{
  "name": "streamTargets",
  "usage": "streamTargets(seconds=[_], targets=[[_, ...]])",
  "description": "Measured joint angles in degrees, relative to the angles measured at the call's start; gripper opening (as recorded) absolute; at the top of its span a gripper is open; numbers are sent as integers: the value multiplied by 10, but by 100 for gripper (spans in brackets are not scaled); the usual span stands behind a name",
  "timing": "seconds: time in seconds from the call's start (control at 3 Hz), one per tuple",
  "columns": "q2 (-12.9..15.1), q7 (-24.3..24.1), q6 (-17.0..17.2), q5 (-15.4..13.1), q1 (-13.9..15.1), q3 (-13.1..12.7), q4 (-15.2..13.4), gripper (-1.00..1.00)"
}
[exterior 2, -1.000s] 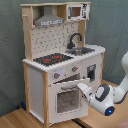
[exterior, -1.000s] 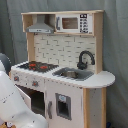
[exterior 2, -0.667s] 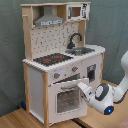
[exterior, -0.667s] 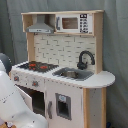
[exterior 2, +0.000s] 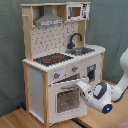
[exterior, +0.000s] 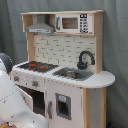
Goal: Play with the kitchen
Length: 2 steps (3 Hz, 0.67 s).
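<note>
the tall white and light-wood toy kitchen (exterior 2: pixel 62 60) stands on the wooden floor (exterior 2: pixel 15 119); our gripper (exterior 2: pixel 84 88) sits at the top edge of its windowed oven door (exterior 2: pixel 66 98), fingers hidden, so we cannot tell their state; we judge a slow outward-and-down arc around the bottom hinge suits opening it best.

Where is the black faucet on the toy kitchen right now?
In both exterior views the black faucet stands at the back of the steel sink, on the kitchen's countertop. The hob lies on its left in the first exterior view.
</note>
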<state>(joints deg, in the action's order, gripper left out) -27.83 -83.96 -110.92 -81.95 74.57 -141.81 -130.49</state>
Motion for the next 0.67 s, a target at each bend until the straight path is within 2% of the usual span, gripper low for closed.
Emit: streamTargets(seconds=[0.33,0.67], targets=[[0,-25,-37,-18,14,30,1,-100],[-1,-32,-76,-23,23,73,9,-100]])
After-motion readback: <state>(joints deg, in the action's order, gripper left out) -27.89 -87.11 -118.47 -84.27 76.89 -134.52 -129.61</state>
